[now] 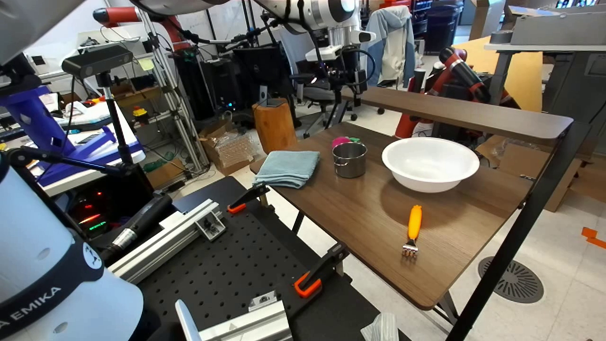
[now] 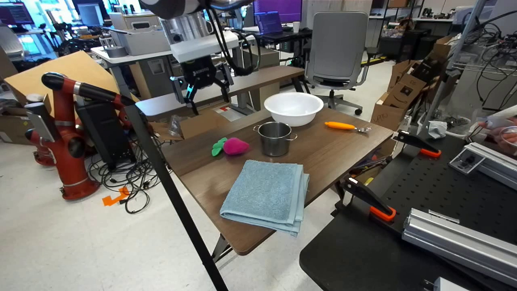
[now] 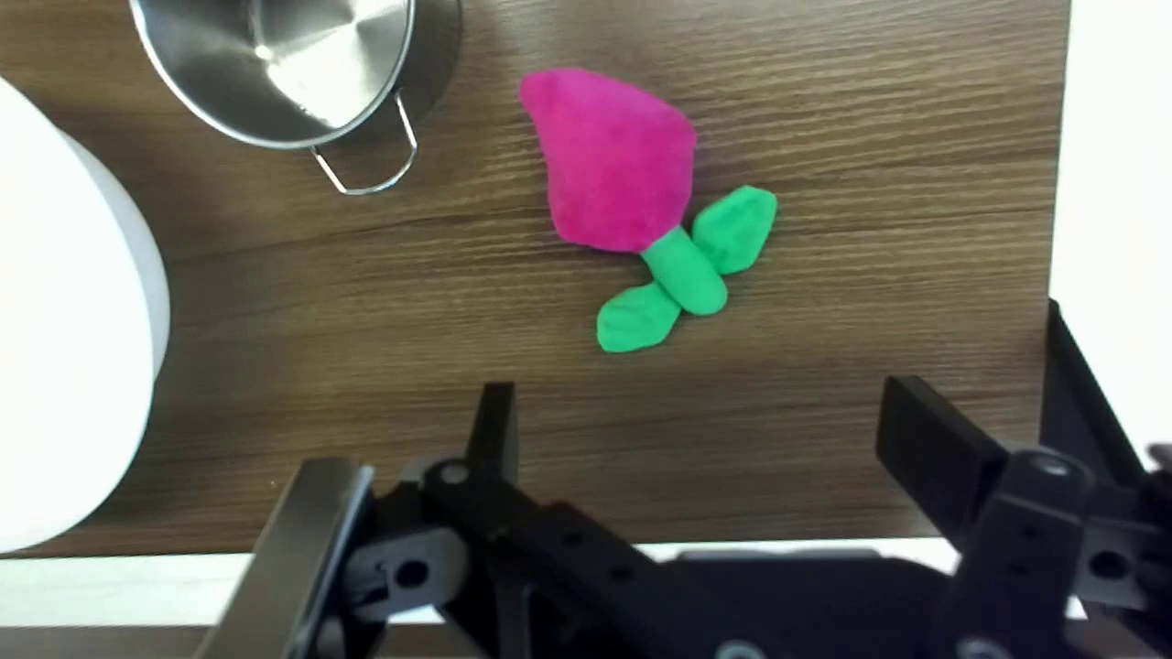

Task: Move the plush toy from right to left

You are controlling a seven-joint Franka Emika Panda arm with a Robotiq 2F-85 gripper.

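The plush toy is a magenta-pink bulb with green leaves and a green stem. It lies on the brown table, whole in the wrist view [image 3: 623,169] and in an exterior view [image 2: 235,146]. In an exterior view [image 1: 340,141] it is partly hidden behind the steel pot. My gripper [image 3: 700,394] is open, with nothing between its fingers. In the wrist view the toy lies ahead of the fingertips, apart from them. In an exterior view the gripper [image 2: 211,106] hangs well above the table, at the shelf side of the toy.
A steel pot [image 2: 275,141] stands close to the toy, with a white bowl [image 2: 293,115] beyond it. A folded blue towel [image 2: 262,194] and an orange-handled tool [image 1: 414,222] lie on the table [image 1: 360,213]. A raised shelf [image 1: 464,111] runs along one table edge.
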